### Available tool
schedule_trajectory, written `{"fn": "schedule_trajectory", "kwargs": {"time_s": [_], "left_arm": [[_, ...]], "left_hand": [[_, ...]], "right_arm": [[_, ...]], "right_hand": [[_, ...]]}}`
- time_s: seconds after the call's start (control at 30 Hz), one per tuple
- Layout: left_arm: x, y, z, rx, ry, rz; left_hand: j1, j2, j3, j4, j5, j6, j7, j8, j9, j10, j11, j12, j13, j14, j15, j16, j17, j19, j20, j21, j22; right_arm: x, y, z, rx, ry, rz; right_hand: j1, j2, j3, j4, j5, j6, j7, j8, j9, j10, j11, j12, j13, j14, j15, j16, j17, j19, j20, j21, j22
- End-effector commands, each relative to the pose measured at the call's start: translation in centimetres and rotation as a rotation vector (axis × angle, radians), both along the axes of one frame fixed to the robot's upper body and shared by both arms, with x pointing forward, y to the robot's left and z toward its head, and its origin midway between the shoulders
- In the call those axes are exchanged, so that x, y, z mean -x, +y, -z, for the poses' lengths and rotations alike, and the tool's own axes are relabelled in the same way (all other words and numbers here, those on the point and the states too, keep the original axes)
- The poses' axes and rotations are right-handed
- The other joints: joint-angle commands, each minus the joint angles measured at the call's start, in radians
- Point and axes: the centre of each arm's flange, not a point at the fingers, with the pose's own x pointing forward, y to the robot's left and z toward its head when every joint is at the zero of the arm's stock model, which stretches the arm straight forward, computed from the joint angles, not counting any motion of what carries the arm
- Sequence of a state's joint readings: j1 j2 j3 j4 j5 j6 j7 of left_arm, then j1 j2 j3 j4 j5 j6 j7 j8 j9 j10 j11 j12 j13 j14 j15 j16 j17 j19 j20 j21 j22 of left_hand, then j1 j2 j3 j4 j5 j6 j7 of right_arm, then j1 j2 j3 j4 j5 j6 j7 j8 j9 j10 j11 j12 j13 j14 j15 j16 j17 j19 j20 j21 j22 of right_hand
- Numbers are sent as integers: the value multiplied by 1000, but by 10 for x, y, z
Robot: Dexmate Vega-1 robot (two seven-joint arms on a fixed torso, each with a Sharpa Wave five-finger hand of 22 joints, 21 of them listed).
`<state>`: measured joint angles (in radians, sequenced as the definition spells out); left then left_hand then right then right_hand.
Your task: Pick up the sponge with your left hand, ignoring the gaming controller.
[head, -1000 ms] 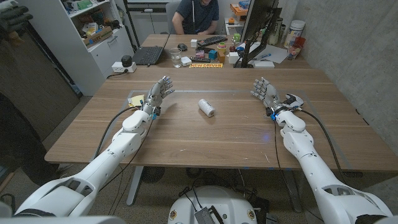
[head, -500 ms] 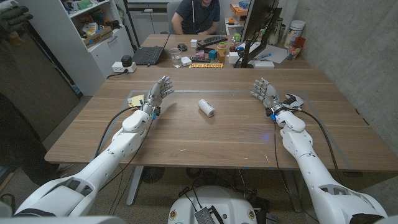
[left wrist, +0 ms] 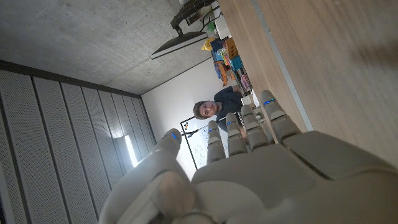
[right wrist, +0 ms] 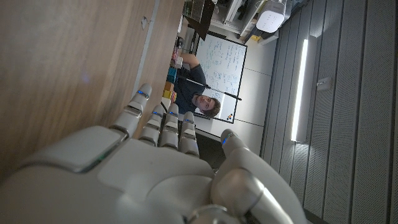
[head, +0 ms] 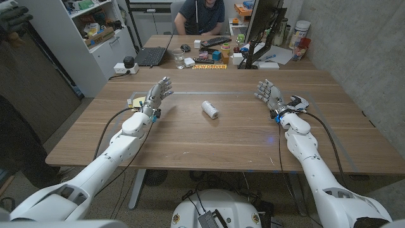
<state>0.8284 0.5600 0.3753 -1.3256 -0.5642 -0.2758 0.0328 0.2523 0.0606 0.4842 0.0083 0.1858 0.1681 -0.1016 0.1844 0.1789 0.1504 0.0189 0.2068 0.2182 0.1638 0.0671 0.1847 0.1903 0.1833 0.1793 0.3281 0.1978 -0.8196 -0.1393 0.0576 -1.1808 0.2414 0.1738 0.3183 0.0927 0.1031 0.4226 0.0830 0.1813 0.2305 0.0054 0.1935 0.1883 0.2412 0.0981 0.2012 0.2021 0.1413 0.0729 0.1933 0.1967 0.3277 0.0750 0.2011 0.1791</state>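
A small yellow, flat thing (head: 138, 101), which may be the sponge, lies near the table's left edge, partly hidden. My left hand (head: 156, 95) hovers just to its right, fingers spread and holding nothing; its palm (left wrist: 249, 177) also fills the left wrist view. A white cylinder (head: 210, 109) lies on its side at the table's middle. My right hand (head: 270, 94) is raised at the right side of the table, fingers apart and empty, and shows from the palm side in the right wrist view (right wrist: 155, 174).
Beyond the wooden table (head: 209, 142) stands a second desk with a laptop (head: 150, 56), a monitor (head: 262, 25) and small clutter. A person (head: 199, 16) sits behind it. A white shelf unit (head: 95, 38) stands at the back left.
My left hand and forearm have shifted slightly to the left, closer to the yellow thing. The right hand and the white cylinder have not moved.
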Motion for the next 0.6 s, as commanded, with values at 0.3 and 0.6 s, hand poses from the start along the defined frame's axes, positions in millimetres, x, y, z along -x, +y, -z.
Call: {"fn": "schedule_trajectory", "kwargs": {"time_s": [0.3,0.6], "left_arm": [[38,44,-11,-255,-50,-507],[48,66,-23,-312,-49,-650]], "left_hand": [[35,-33,6,-53,-2,-1,-51,3,3,-32,-11,-7,-5,-45,-6,-7,-3,-30,6,-22,0],[50,-47,7,-76,-4,4,-79,6,3,-37,-30,-5,-7,-57,-11,-5,-4,-37,13,-28,0]], "right_arm": [[-1,19,-3,31,-26,-42],[0,17,-2,37,-22,-23]], "right_hand": [[0,-2,4,0,3,8,-2,4,5,2,-1,4,5,10,0,7,2,8,-1,8,3],[-2,-4,3,0,3,7,-2,3,5,3,-2,4,5,10,0,7,2,8,-1,8,3]]}}
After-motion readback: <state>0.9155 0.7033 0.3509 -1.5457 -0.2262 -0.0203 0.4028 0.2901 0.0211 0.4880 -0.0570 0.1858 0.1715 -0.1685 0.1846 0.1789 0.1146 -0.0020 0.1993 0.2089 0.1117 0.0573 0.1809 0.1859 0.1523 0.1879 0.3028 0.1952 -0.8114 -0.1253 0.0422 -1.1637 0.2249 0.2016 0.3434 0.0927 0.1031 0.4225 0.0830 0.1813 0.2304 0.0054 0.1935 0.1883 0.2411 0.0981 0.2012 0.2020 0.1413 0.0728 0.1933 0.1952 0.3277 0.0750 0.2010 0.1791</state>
